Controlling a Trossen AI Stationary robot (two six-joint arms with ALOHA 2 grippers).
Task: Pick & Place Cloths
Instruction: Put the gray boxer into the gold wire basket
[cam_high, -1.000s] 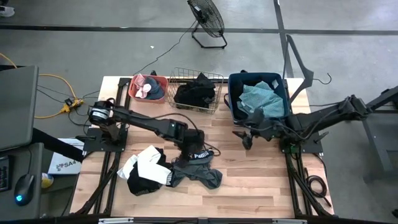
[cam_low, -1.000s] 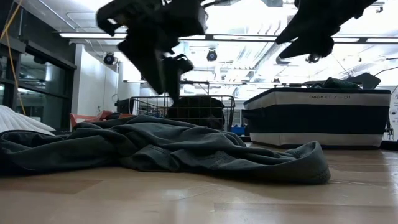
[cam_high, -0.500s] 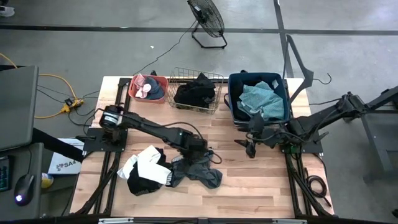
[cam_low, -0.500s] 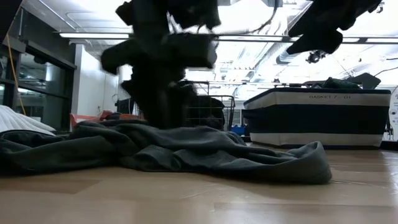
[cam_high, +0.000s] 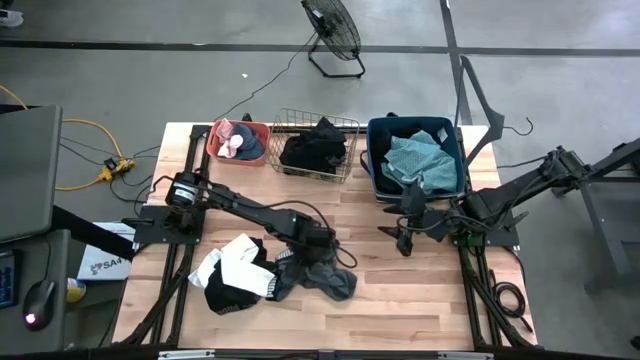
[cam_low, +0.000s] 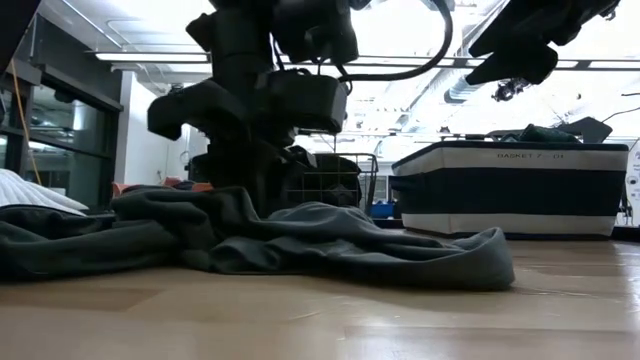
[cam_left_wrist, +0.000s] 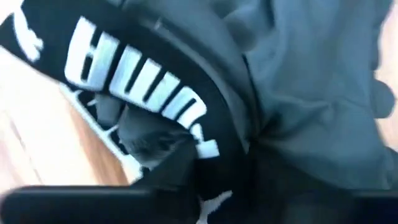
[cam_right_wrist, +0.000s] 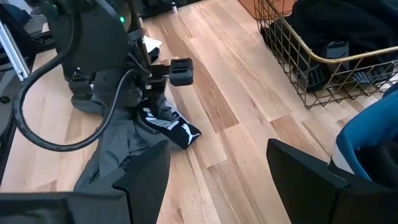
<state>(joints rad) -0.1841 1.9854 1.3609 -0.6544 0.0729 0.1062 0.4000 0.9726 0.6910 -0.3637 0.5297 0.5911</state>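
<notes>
A grey garment (cam_high: 332, 282) with a black, white-lettered waistband (cam_left_wrist: 143, 87) lies crumpled on the wooden table, right of a white-and-black cloth (cam_high: 236, 274). My left gripper (cam_high: 318, 250) stands down in the grey garment, closing on it. My right gripper (cam_high: 403, 238) hangs open above the table in front of the dark blue bin (cam_high: 372, 160), which holds a teal cloth (cam_high: 420, 160). Black cloths (cam_high: 316, 148) fill the wire basket. Small pink and teal pieces (cam_high: 236, 140) lie in the coral tub. My left gripper comes at the grey garment from above, pointing steeply down, beside the black lettered waistband (cam_right_wrist: 177, 129). Cloth is gathered up around the fingers (cam_low: 255, 185), which hide the place of contact. The garment (cam_low: 380, 240) rests on the table, slack.
The coral tub (cam_high: 214, 150), wire basket (cam_high: 350, 140) and blue bin stand in a row along the far edge. Bare wood lies between the grey garment and my right gripper (cam_right_wrist: 217, 180), and along the near edge. A fan stands on the floor beyond the table.
My left gripper has come down onto the grey garment, moving slightly toward the near right. The cloth has bunched up beside the fingers, and the garment's right end has drawn in a little toward the gripper.
</notes>
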